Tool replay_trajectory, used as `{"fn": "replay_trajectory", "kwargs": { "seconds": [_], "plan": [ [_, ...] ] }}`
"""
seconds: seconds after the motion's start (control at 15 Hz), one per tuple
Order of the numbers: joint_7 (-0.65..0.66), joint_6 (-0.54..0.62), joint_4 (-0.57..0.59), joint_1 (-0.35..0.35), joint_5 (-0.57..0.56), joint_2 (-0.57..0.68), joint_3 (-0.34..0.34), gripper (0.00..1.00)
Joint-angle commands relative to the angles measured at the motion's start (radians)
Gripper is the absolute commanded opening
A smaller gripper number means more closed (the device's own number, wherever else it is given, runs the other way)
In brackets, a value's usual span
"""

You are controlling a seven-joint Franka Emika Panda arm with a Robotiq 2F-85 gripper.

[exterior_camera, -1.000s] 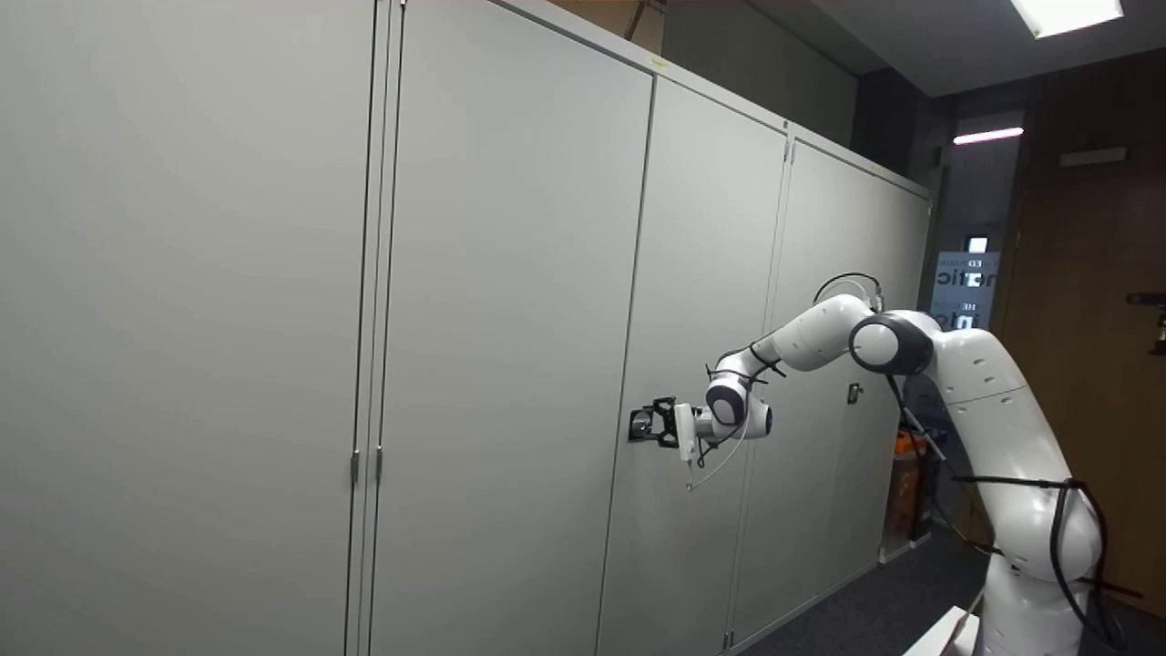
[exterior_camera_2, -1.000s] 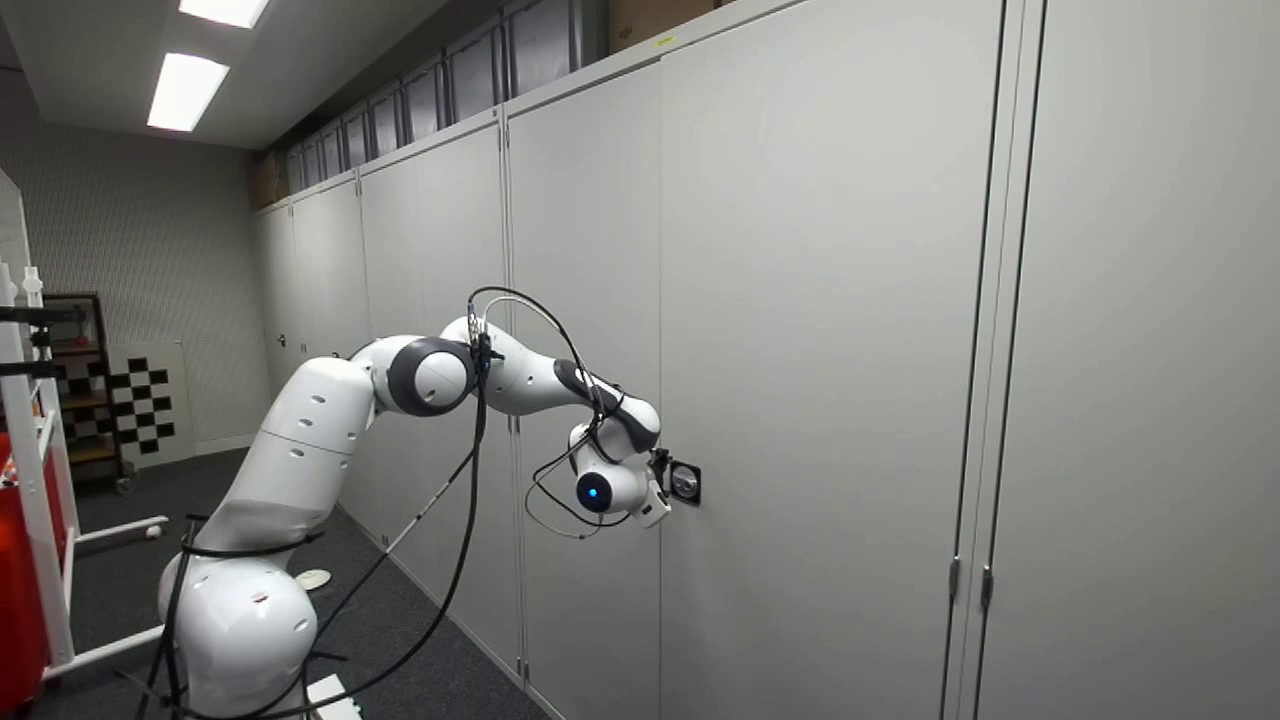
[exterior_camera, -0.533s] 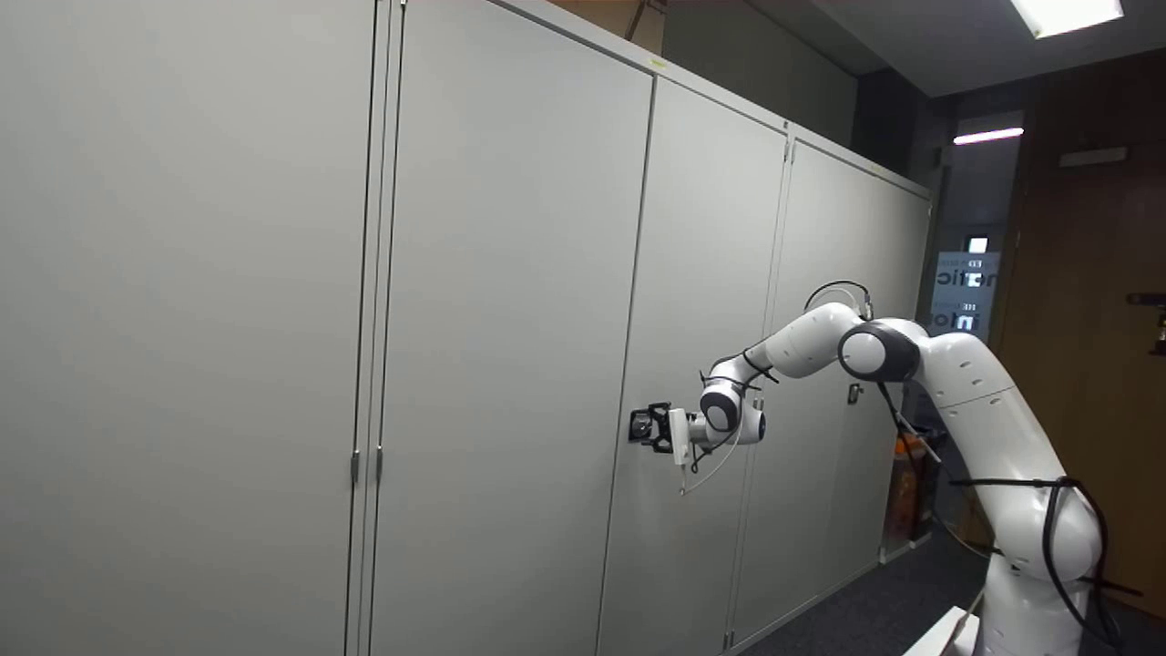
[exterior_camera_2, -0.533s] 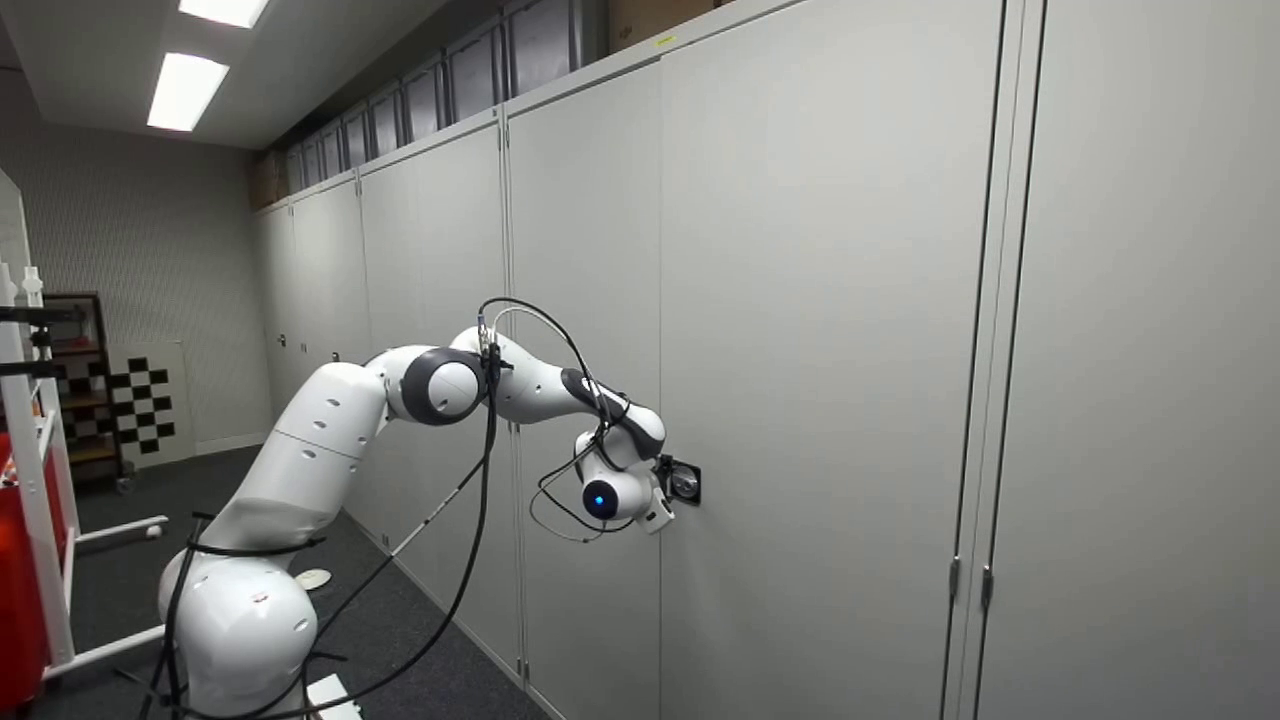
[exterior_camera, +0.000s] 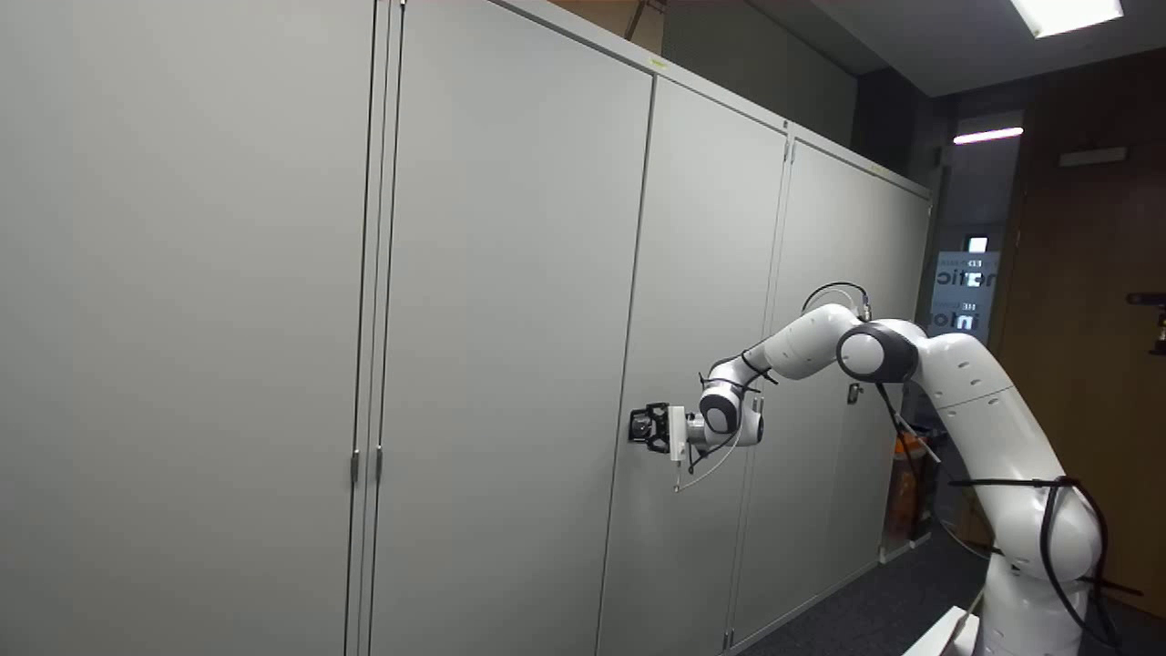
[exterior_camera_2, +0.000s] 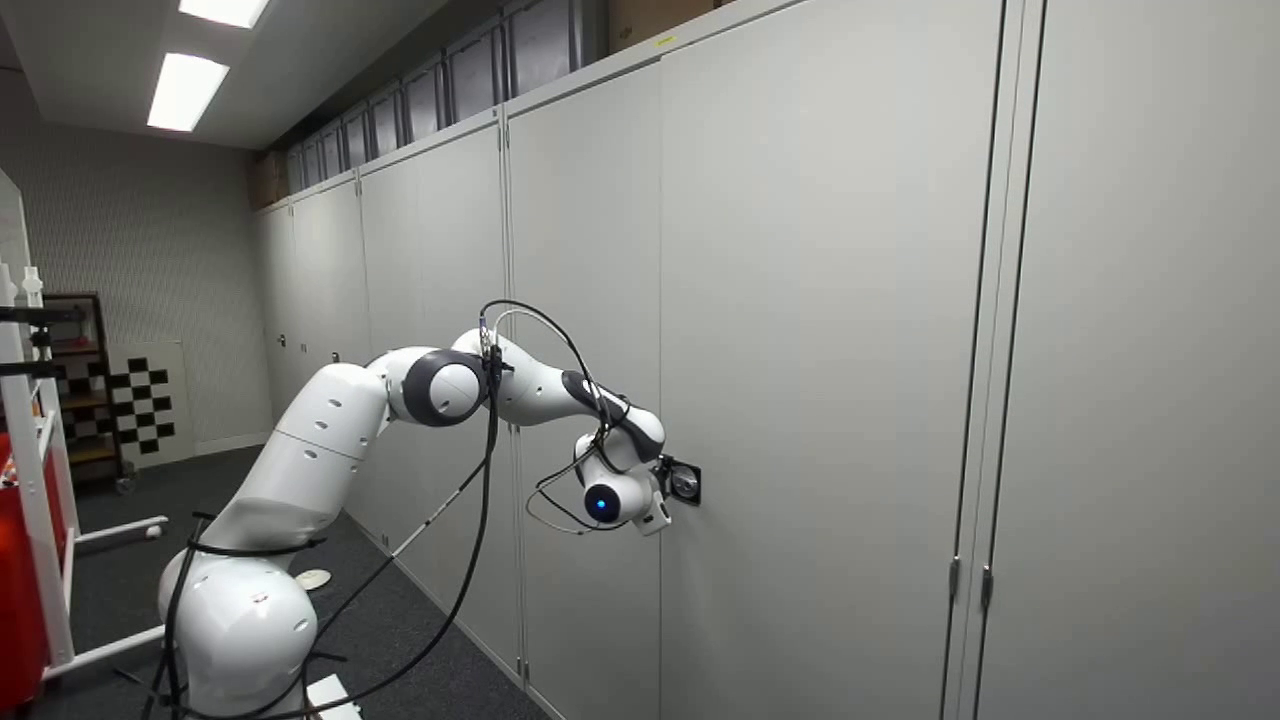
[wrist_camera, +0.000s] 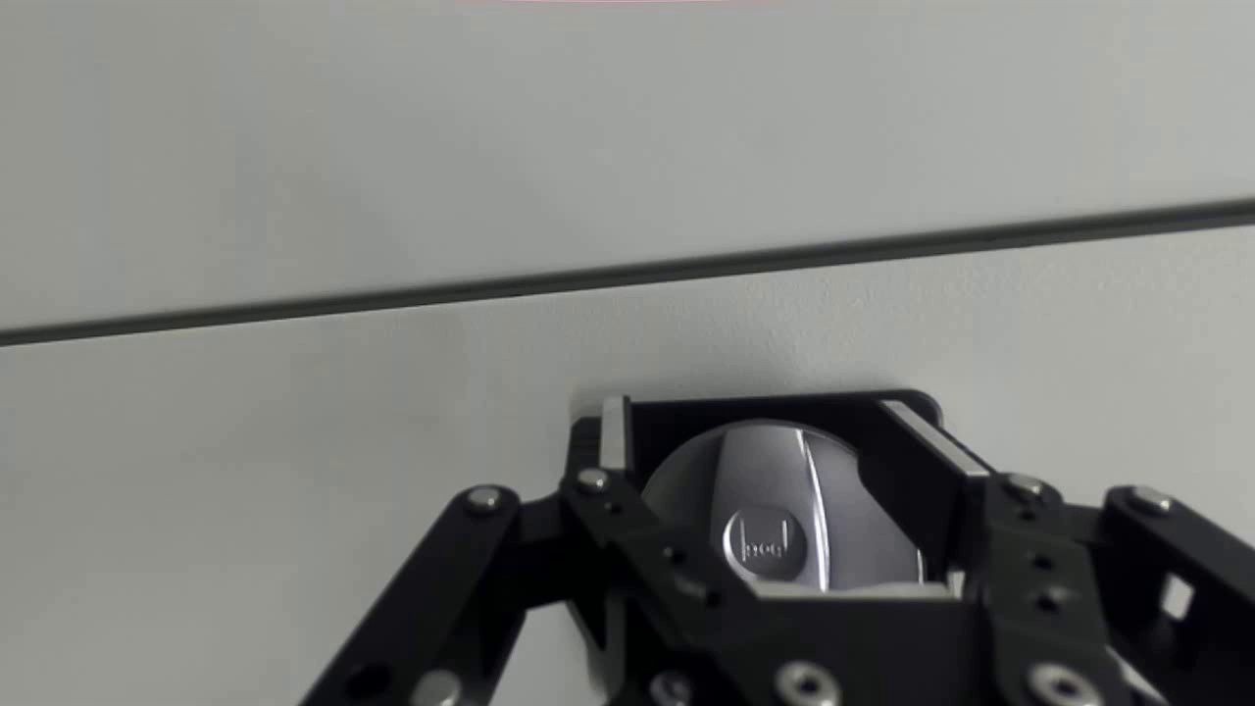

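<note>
A silver-grey round knob (wrist_camera: 770, 480) with a raised central ridge sits in a black square recess plate (wrist_camera: 745, 407) on the cabinet door. My gripper (wrist_camera: 760, 427) stands open around it, one finger on each side, and the ridge has space on both sides. Whether the right finger touches the knob's rim cannot be told. The gripper's own linkage hides the lower part of the knob. In both exterior views the gripper (exterior_camera: 649, 427) is right up at the latch plate (exterior_camera_2: 686, 483), with the fingers mostly hidden behind the wrist in one of them.
Tall grey cabinet doors (exterior_camera: 519, 319) form a wall beside the arm. A door seam (wrist_camera: 627, 279) runs close to the latch. Cables (exterior_camera_2: 480, 520) hang from the arm. A white frame (exterior_camera_2: 40, 500) and red object (exterior_camera_2: 20, 600) stand farther off.
The arm has lowered slightly and moved closer to the cabinet, bringing the gripper nearer the latch. Over the last half second it has barely moved, and the fingers appear a little closer together.
</note>
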Motion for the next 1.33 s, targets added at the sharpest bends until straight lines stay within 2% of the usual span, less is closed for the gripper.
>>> {"fn": "replay_trajectory", "kwargs": {
  "seconds": [0.0, 0.47, 1.27],
  "plan": [
    [0.066, -0.038, 0.008, -0.013, -0.027, -0.004, 0.003, 0.68],
    [0.080, -0.040, 0.002, -0.017, -0.021, -0.009, -0.007, 0.73],
    [0.074, -0.050, 0.001, -0.034, -0.011, -0.014, -0.029, 0.72]
  ]
}}
